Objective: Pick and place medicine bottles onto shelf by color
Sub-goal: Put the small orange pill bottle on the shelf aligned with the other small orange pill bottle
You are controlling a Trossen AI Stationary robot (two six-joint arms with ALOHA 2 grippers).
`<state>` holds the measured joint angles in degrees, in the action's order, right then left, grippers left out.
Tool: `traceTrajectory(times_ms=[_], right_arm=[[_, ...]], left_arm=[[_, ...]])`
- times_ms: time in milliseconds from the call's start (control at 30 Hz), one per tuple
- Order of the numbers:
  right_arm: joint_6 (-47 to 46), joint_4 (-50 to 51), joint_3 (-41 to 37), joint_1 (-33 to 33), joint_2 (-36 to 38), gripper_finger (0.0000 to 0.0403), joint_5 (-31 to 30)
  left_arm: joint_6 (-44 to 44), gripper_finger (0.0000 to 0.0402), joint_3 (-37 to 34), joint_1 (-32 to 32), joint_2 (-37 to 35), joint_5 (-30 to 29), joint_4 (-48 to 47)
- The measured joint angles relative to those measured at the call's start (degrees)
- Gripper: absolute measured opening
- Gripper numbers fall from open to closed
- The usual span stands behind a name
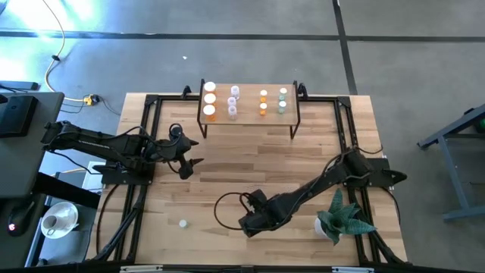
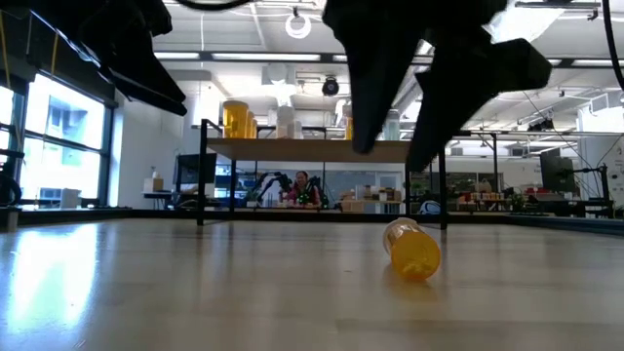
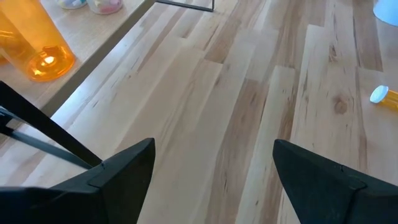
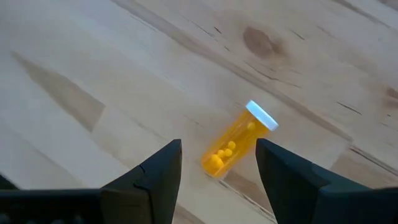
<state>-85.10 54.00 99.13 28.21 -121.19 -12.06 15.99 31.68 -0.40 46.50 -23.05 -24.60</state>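
Note:
A small orange bottle (image 4: 239, 140) with a white cap lies on its side on the table; it also shows in the low view (image 2: 411, 249). My right gripper (image 4: 217, 165) is open and hovers just above it, its fingers on either side of the bottle's bottom end without touching it. In the high view the gripper (image 1: 246, 225) hides the bottle. The shelf (image 1: 250, 120) stands at the far edge and holds orange bottles (image 1: 210, 100), lilac bottles (image 1: 233, 102) and pale green bottles (image 1: 282, 100), all upright. My left gripper (image 1: 189, 165) is open and empty near the shelf's left legs.
A small white-capped bottle (image 1: 183, 224) stands on the table near the front left. A green spiky plant (image 1: 342, 220) stands at the front right beside my right arm. Black frame rails (image 1: 151, 136) run along the table's sides. Bare wood lies between the shelf and the grippers.

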Motion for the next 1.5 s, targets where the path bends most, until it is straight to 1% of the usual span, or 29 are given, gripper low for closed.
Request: traceTrajectory(times_ms=[100, 200, 500, 700, 1000, 1167, 1267, 1500], right_arm=[[-0.33, 0.57, 0.0, 0.2, -0.73, 0.0197, 0.71], [-2.0, -0.09, 0.0, 0.54, -0.98, 0.0197, -0.11], [-2.51, 0.26, 0.02, 0.76, -2.95, 0.0197, -0.92], [-1.97, -0.39, 0.02, 0.79, -5.06, 0.0197, 0.45], [-1.83, 1.7, 0.02, 0.83, -7.13, 0.0197, 2.01], [1.15, 1.93, 0.17, 0.85, -7.95, 0.0195, 4.19], [1.59, 2.12, 0.17, 1.03, -7.95, 0.0176, 4.17], [6.0, 2.36, 0.33, 1.36, -7.95, 0.0089, 3.91]], left_arm=[[-0.11, 0.0315, 0.0, 0.0, 0.0, -0.02, 0.0], [-0.11, 0.0315, 0.0, 0.0, 0.0, -0.02, 0.02], [-0.11, 0.0315, 0.0, 0.0, 0.0, -0.02, 0.32], [-0.11, 0.0315, 0.0, 0.0, 0.0, -0.02, 0.39], [-0.13, 0.0315, 0.0, 0.0, 0.0, -0.02, 0.35], [-0.13, 0.0315, 0.02, 0.0, 0.0, -0.02, 0.39], [-0.13, 0.0315, 0.02, 0.0, -0.02, -0.02, 0.41], [-0.19, 0.0315, 0.02, 0.0, 0.0, -0.02, 0.42]])
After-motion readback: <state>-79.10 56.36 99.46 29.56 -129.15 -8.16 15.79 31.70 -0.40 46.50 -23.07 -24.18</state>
